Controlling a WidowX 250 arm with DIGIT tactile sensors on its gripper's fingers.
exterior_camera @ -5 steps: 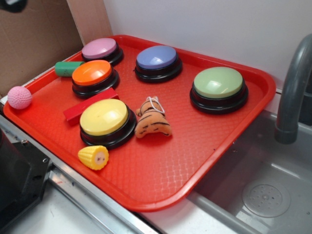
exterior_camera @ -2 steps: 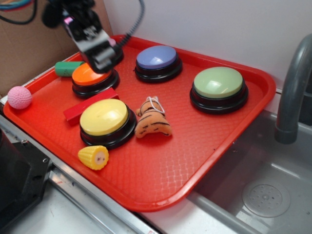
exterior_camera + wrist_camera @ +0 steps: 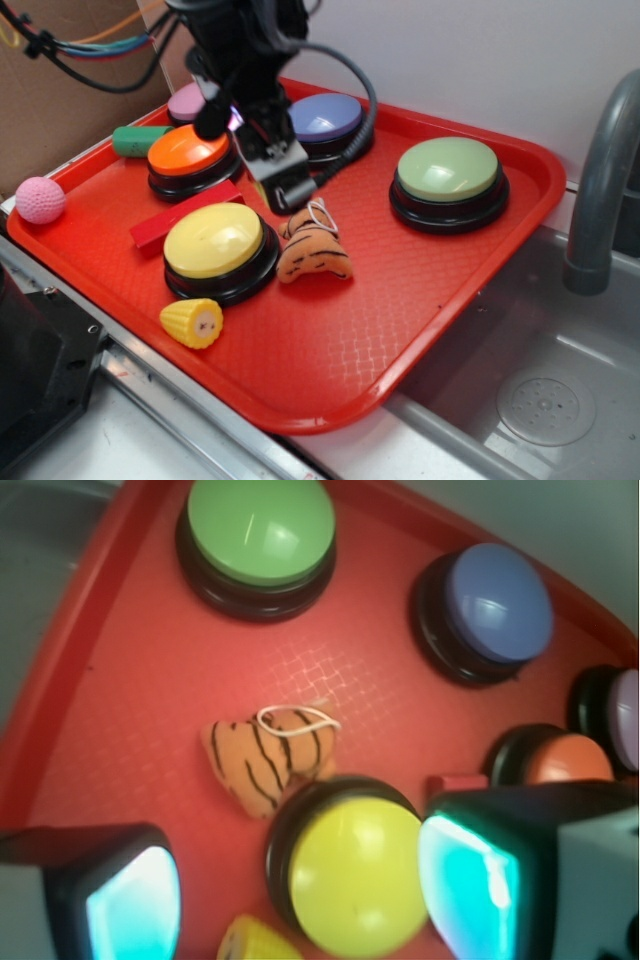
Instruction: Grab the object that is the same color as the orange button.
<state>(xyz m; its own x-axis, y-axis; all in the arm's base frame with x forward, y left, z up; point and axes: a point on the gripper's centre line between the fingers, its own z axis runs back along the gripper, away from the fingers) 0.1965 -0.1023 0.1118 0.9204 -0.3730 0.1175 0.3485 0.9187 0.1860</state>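
One small orange plush toy [image 3: 314, 247] lies on the red tray [image 3: 480, 260], touching or nearly touching the yellow button [image 3: 218, 245] on that button's right side, with the green button [image 3: 448, 180] well apart on the far side. Its colour matches the orange button [image 3: 192, 156], which sits further back on the tray beside the red block [image 3: 180, 214]. The pincer [image 3: 283, 185] hangs just above and behind the toy, not touching it; in the wrist view its two fingers [image 3: 130, 895] stand wide apart with the yellow button between them, so it is open and holds nothing. The toy looks light and soft, likely to squash under pressure rather than slip, and it is in no way fragile. Its dark-striped body is roughly triangular, with a white string loop [image 3: 296, 718] lying across its top. The plump middle of the body seems the best place to take hold. The fingers would need to straddle it clear of the yellow button's black base, since a finger caught on that base could stop the descent.
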